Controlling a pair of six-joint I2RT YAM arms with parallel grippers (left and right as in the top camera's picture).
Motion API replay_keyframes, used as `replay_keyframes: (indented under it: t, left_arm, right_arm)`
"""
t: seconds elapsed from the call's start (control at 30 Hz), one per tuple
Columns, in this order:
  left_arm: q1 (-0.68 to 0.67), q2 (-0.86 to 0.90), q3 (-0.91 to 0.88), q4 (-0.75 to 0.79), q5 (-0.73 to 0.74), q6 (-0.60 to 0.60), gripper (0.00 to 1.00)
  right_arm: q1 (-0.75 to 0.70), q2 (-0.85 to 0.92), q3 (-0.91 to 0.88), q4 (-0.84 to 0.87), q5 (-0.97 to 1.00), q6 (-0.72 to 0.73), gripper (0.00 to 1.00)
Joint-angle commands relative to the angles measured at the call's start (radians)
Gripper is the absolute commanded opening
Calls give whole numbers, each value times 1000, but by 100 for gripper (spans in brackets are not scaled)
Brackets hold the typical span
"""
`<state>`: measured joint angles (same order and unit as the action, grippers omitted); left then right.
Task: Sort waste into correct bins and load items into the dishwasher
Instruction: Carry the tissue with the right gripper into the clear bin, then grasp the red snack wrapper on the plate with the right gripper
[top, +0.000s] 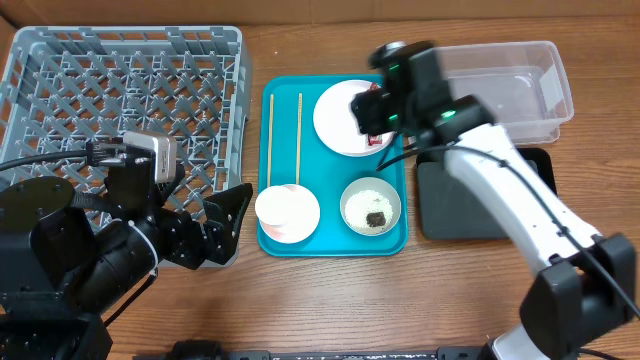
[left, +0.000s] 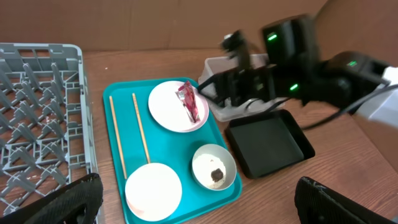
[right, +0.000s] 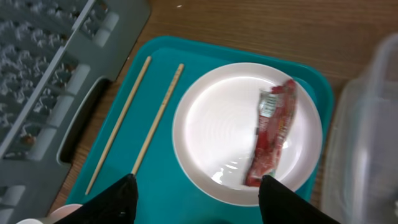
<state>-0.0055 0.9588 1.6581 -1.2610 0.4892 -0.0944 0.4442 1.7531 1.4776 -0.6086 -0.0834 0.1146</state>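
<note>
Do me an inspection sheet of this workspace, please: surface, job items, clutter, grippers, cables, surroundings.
Surface: wooden table, with a teal tray at the middle.
Job's things: the rack holds nothing visible. On the teal tray are two chopsticks, a plate with a red wrapper on it, a dish, and a bowl holding white bits and a dark lump. The tub and black tray look empty.
Clutter: nothing seen.
Grippers: the right gripper is open over the plate. The left gripper is open beside the rack.
Cables: a black cable runs by the left arm.
Surroundings: a brown panel stands behind the table.
</note>
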Motion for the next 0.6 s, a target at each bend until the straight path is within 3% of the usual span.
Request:
replay_keyframes:
  t: [0.0, 0.1, 0.17, 0.23, 0.4, 0.57]
  left_arm:
    - [5, 1, 2, 1, -2, 20, 100]
    - [5, 1, 2, 1, -2, 20, 100]
    - [5, 1, 2, 1, -2, 20, 100]
    - [5, 1, 2, 1, -2, 20, 100]
    - [5, 1, 2, 1, -2, 20, 100]
    - [5, 1, 2, 1, -2, 20, 100]
  right_arm:
    - [52, 114, 6, 31, 304, -21, 63]
    - [51, 191, 6, 77, 341, -7, 63]
    - [33, 243, 6, 124, 341, -7, 56]
    - [15, 288, 6, 167, 341, -7, 55]
    - [-13, 369, 6, 207, 340, -7, 63]
    - [-11, 392, 6, 186, 253, -7, 46]
